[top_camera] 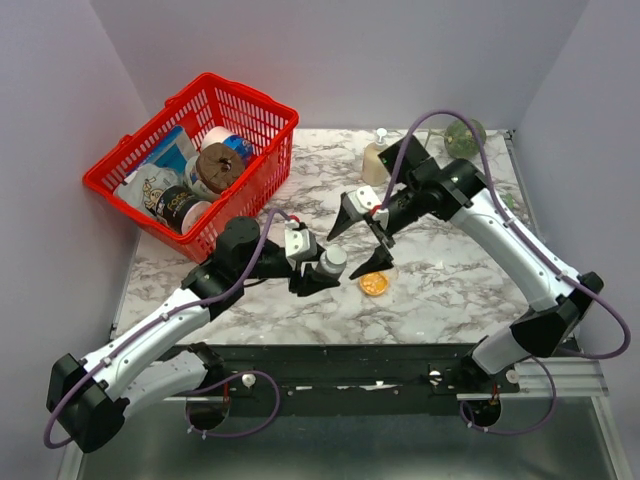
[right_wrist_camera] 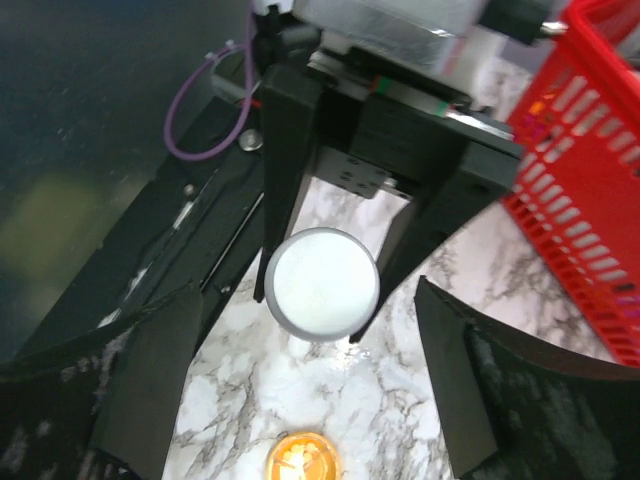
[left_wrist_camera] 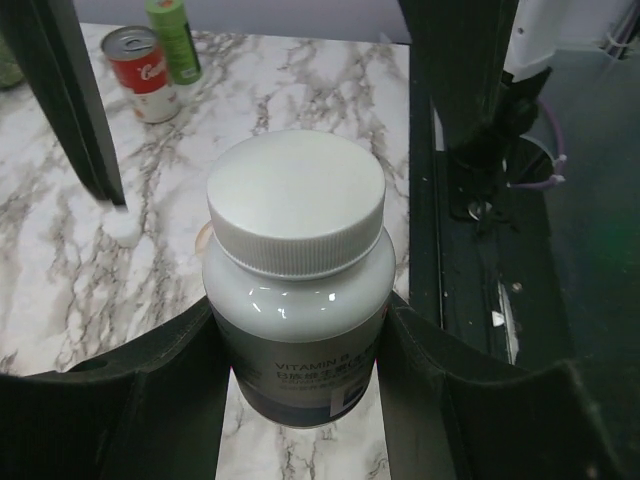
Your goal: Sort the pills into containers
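Observation:
The white pill bottle (top_camera: 331, 262) is held upright well above the marble table, its white cap on. My left gripper (top_camera: 322, 268) is shut on the bottle (left_wrist_camera: 297, 270), one finger pressed against each side at the dark label. The orange pills (top_camera: 375, 284) lie in a shallow clear dish just right of the bottle. My right gripper (top_camera: 350, 246) hangs open and empty above the bottle. In the right wrist view its fingers (right_wrist_camera: 150, 370) straddle the cap (right_wrist_camera: 320, 282), with the pills (right_wrist_camera: 300, 460) at the lower edge.
A red basket (top_camera: 240, 88) full of groceries stands at the back left. A beige pump bottle (top_camera: 377, 160) and a green object (top_camera: 465, 135) stand at the back. A red-labelled can (left_wrist_camera: 140, 72) and a green bottle (left_wrist_camera: 172, 40) stand beyond the pill bottle.

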